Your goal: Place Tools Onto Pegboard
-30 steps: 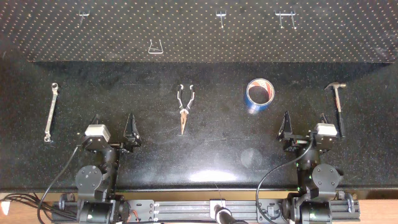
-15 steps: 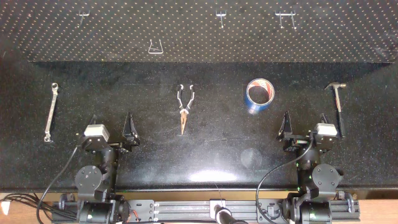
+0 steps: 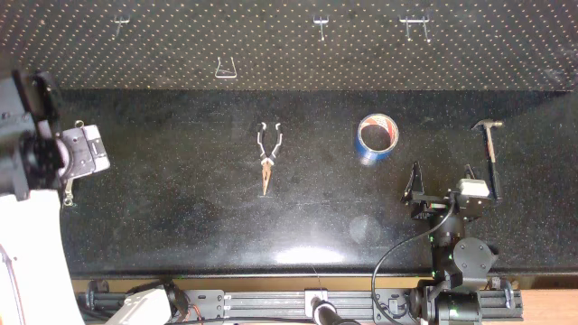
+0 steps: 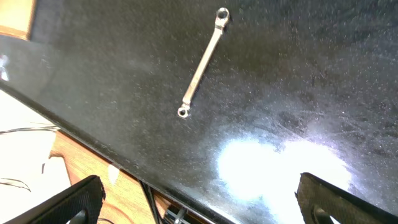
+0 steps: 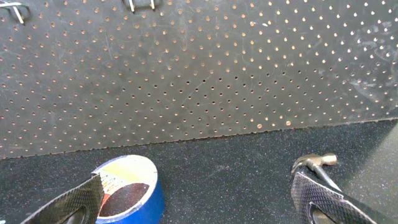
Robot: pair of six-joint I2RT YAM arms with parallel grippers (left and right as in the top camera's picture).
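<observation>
The left gripper (image 4: 199, 205) hangs wide open above the black surface (image 4: 323, 68), where the wrench (image 4: 202, 62) lies flat. The right gripper (image 5: 199, 202) is wide open too, raised, near the tape (image 5: 127, 186) and hammer (image 5: 314, 163)

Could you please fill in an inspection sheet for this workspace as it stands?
Surface: black table, glossy.
Job's things: wrench, pliers, tape, hammer lie on table; none hung on pegboard.
Clutter: nothing seen.
Grippers: left gripper open, raised, wrench ahead; right gripper open, facing pegboard between tape and hammer.
Cables: black cable at right arm's base.
Surroundings: wood beyond table edge.
</observation>
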